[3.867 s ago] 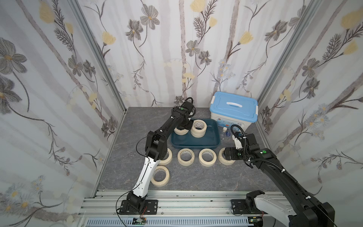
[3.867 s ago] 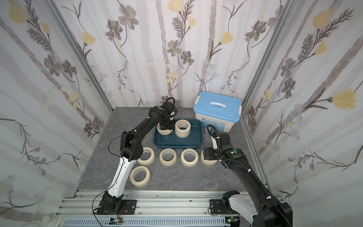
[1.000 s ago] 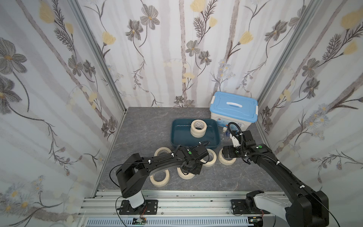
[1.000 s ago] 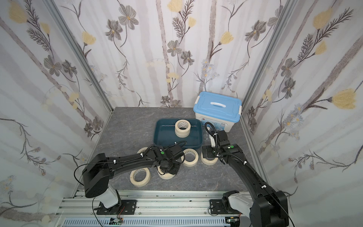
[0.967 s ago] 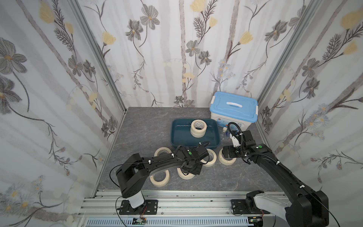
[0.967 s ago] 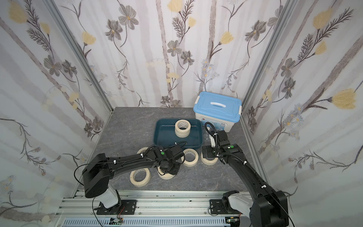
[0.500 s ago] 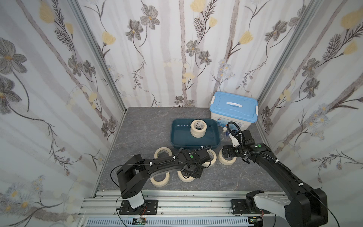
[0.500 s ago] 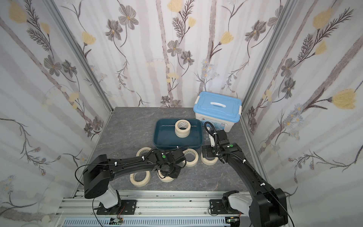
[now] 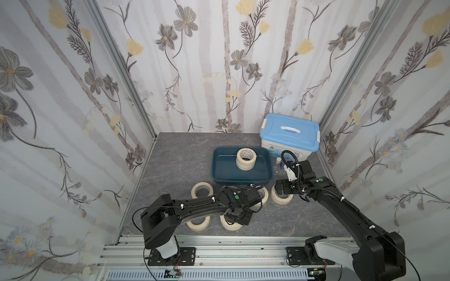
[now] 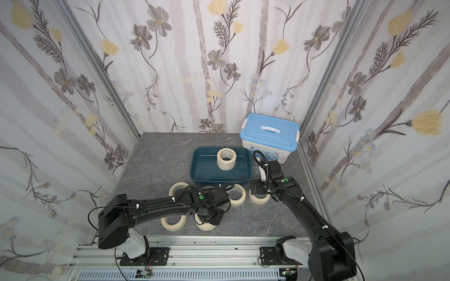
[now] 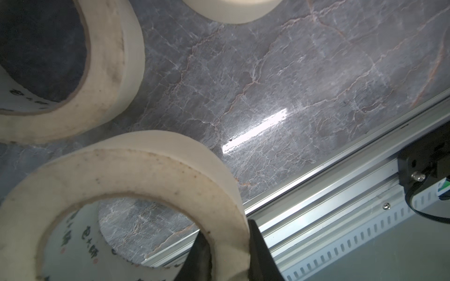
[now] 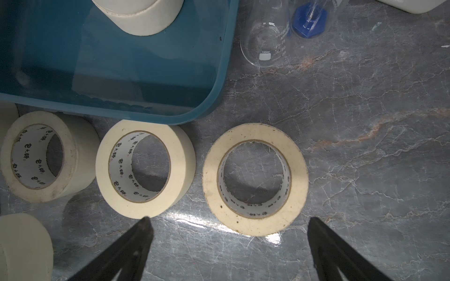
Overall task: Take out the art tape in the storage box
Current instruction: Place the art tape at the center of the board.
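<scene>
The teal storage box [image 9: 222, 170] [image 10: 202, 170] holds a stack of two cream art tape rolls [image 9: 246, 158] [image 10: 226, 159]. Several more rolls lie on the table in front of it. My left gripper [image 11: 225, 234] [image 9: 237, 217] is shut on the wall of one roll [image 11: 136, 170] [image 9: 229, 226] low near the table's front edge, one finger inside the ring and one outside. My right gripper [image 12: 229, 226] [image 9: 282, 191] hangs open above the rightmost roll [image 12: 295, 170] [image 9: 282, 200], touching nothing.
A white bin with a blue lid [image 9: 289, 136] stands behind the box at the right. A glass flask [image 12: 265, 41] and a blue-capped bottle [image 12: 309, 22] sit between the bin and the box. An aluminium rail [image 9: 219, 248] runs along the front edge.
My left gripper has carried its roll from the box to the table's front, shifting a little nearer the front edge in the last second. The right arm has barely moved.
</scene>
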`<action>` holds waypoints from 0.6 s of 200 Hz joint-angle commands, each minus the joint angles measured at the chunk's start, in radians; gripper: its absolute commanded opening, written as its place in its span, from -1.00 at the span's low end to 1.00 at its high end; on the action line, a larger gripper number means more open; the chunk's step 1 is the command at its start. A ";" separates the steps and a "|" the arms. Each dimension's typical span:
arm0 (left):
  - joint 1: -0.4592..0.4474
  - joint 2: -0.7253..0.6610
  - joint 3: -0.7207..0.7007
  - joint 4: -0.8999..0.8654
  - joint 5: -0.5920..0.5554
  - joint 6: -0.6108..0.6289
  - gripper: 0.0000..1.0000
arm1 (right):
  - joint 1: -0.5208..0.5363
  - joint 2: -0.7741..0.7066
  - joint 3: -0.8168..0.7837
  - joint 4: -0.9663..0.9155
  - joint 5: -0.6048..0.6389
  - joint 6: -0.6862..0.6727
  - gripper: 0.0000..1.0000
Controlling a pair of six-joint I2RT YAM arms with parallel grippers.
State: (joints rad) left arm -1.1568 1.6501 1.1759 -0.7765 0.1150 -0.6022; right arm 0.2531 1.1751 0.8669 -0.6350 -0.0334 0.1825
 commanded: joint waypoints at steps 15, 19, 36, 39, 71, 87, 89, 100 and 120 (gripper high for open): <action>0.001 0.030 -0.019 0.031 0.013 -0.019 -0.67 | 0.000 -0.002 -0.001 0.019 -0.004 0.005 1.00; 0.001 0.034 -0.021 0.033 0.012 -0.019 -0.67 | 0.000 -0.003 -0.001 0.019 -0.003 0.005 1.00; 0.001 0.048 -0.024 0.031 -0.007 -0.015 -0.67 | -0.001 -0.007 -0.002 0.019 -0.002 0.005 1.00; 0.001 0.050 -0.024 0.031 -0.011 -0.013 -0.67 | -0.001 -0.007 -0.002 0.020 -0.001 0.005 1.00; 0.003 0.071 -0.028 0.052 -0.053 -0.008 -0.67 | -0.001 -0.009 -0.002 0.018 0.000 0.005 1.00; 0.004 0.096 -0.018 0.056 -0.056 -0.008 -0.68 | -0.001 -0.009 -0.004 0.019 -0.002 0.006 1.00; 0.004 0.098 -0.017 0.057 -0.057 -0.008 -0.68 | -0.002 -0.010 -0.004 0.018 -0.002 0.006 1.00; 0.004 0.111 -0.016 0.061 -0.061 -0.008 -0.69 | -0.002 -0.012 -0.006 0.018 -0.001 0.006 1.00; 0.004 0.123 -0.016 0.068 -0.069 -0.012 -0.69 | -0.001 -0.019 -0.011 0.020 0.001 0.006 1.00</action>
State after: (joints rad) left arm -1.1545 1.7622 1.1519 -0.7235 0.0788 -0.6056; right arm 0.2512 1.1652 0.8623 -0.6254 -0.0334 0.1829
